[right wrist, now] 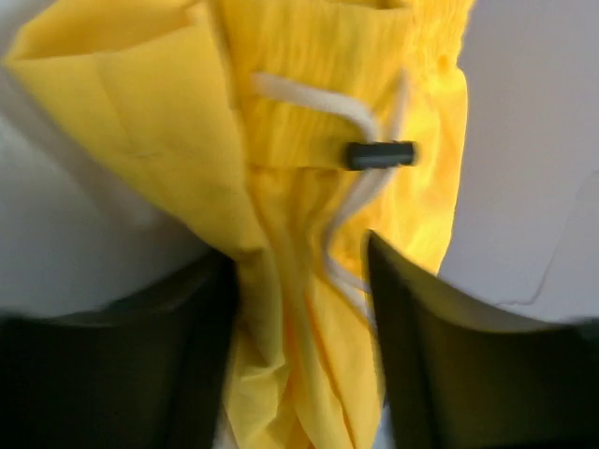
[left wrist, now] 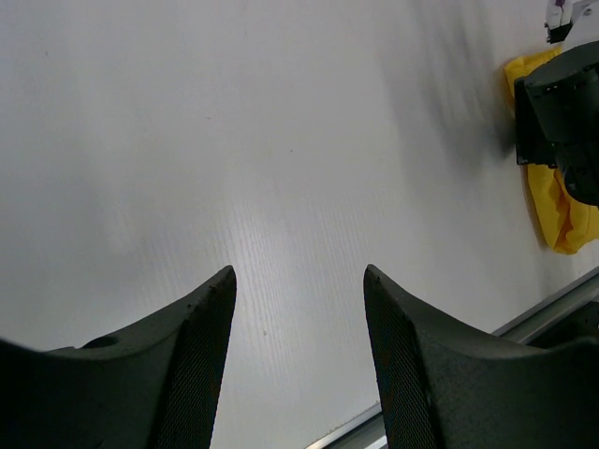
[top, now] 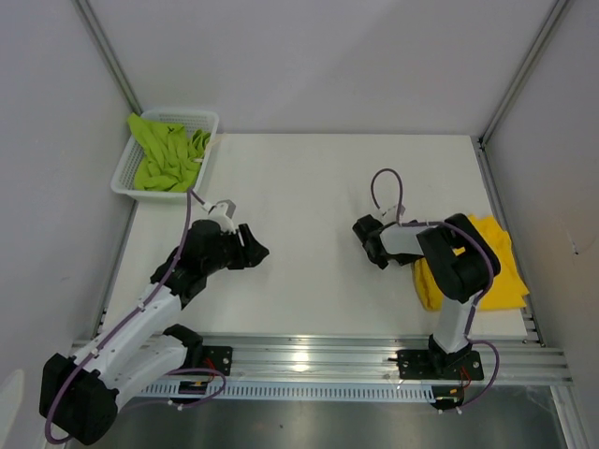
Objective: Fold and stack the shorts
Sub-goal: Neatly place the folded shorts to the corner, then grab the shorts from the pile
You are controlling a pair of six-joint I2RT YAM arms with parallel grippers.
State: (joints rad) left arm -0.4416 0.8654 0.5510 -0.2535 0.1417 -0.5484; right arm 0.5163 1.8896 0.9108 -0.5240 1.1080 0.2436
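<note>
Fabric of the yellow shorts [right wrist: 281,94] bunches between the partly open right claw [right wrist: 299,248].

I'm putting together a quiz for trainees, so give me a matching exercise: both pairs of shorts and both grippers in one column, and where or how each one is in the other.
Things:
1. yellow shorts
2. lime green shorts
3. left gripper
4. right gripper

States:
A. open over bare table
B. heaped in the white basket
C. open, with yellow fabric between
D. bunched on the table's right side

Pairs: 1-D, 2-B, 3-A, 4-C
</note>
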